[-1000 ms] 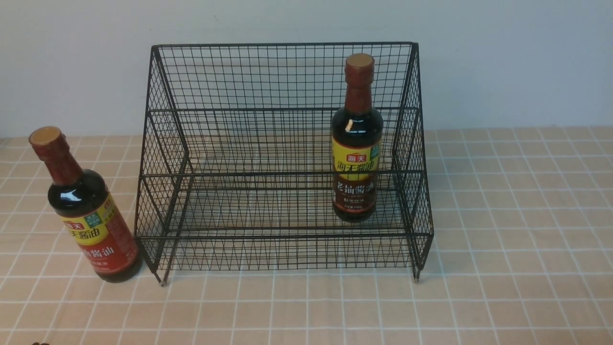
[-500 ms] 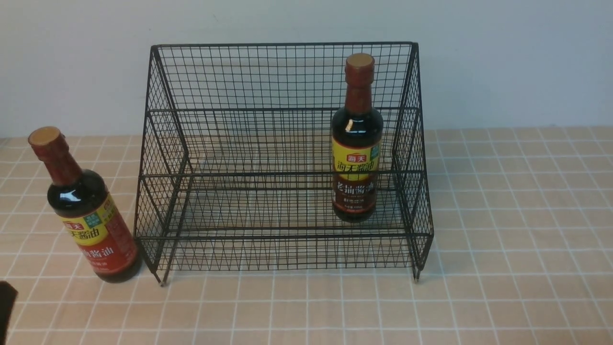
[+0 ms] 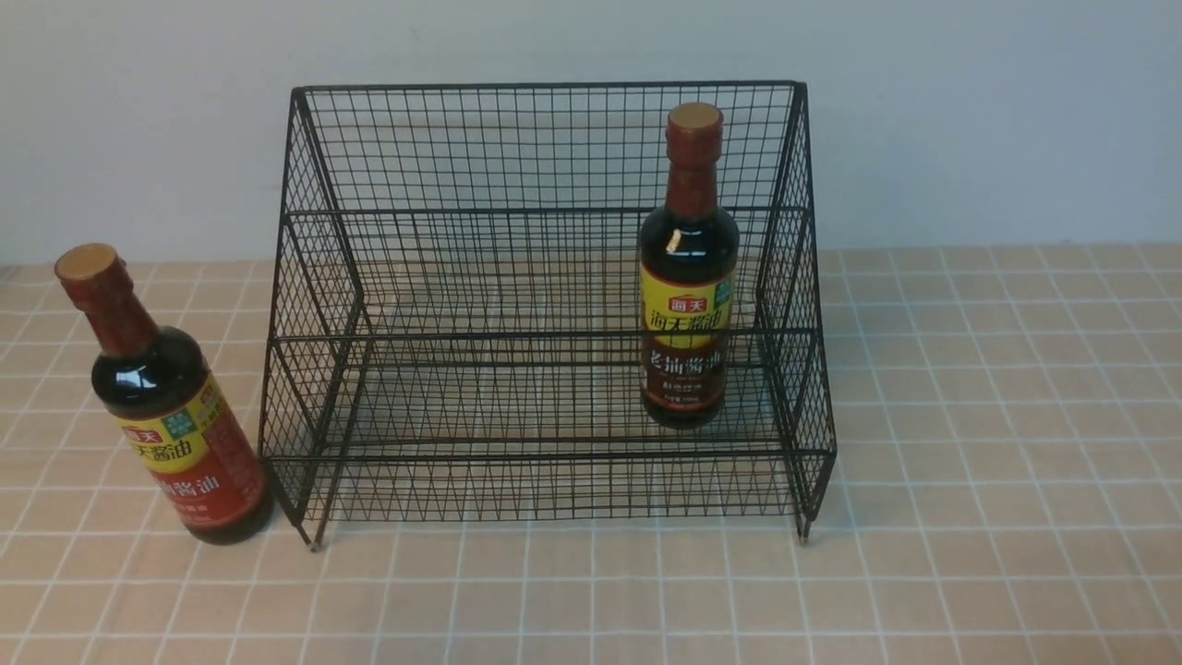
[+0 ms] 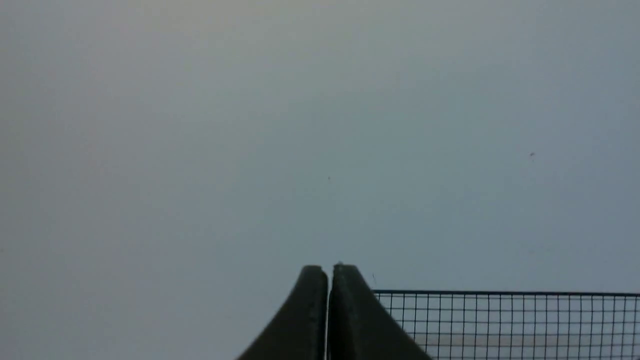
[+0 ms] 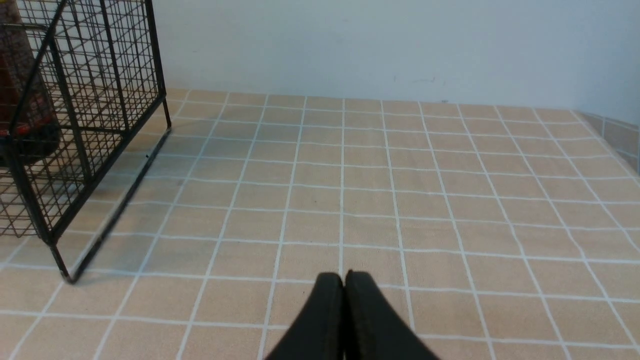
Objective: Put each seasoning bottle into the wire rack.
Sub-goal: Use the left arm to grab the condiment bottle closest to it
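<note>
Seasoning bottle with the dark brown label [image 3: 688,305] stands upright in the lower, nearer tier of the wire rack [image 3: 545,148], toward its right end. You see the red-label bottle [image 3: 175,425] out on the tiled tabletop [image 3: 970,462], just beside the rack's near left foot. Your left gripper [image 4: 328,270] and right gripper [image 5: 344,277] each have fingers pressed together, holding nothing.

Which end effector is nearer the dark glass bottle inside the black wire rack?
Right, likely: right end effector low by wire rack's right side, bottle seen through mesh; left end effector raised, seeing only its top rail.
</note>
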Available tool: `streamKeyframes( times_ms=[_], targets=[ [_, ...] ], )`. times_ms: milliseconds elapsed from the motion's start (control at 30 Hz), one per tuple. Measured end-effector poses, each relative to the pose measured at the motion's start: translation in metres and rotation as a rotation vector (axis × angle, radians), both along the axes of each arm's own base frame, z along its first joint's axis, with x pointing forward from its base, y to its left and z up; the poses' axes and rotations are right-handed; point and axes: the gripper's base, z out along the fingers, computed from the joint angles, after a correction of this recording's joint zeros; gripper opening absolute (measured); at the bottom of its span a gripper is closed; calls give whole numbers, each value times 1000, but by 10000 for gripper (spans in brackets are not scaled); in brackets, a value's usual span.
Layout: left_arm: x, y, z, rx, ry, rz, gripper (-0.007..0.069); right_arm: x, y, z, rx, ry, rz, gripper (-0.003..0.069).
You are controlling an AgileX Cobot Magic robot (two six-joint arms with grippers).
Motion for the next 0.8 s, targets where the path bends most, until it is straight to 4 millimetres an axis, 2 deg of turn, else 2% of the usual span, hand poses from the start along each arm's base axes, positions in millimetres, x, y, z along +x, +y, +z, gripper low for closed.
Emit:
streamKeyframes(
  times_ms=[100,167,200,233,300,367,400,433,500,633,800],
  targets=[
    [25,-3,13,9,76,0,73,0,0,0,0,0,0,-13],
    [45,-5,19,14,125,0,155,0,0,0,0,0,0,-13],
    [50,-5,21,15,136,0,163,0,0,0,0,0,0,-13],
    [58,-6,23,10,144,2,225,0,0,0,0,0,0,-13],
    [70,-6,24,-10,159,8,300,0,0,0,0,0,0,-13],
    [86,-3,23,-85,172,35,414,0,0,0,0,0,0,-13],
    [86,-3,23,-85,172,35,414,0,0,0,0,0,0,-13],
    [96,-1,21,-137,178,65,485,0,0,0,0,0,0,-13],
    [104,3,16,-183,191,103,538,0,0,0,0,0,0,-13],
    [118,4,4,-160,217,143,582,0,0,0,0,0,0,-13],
    [132,4,-10,-126,253,161,582,0,0,0,0,0,0,-13]
  ],
)
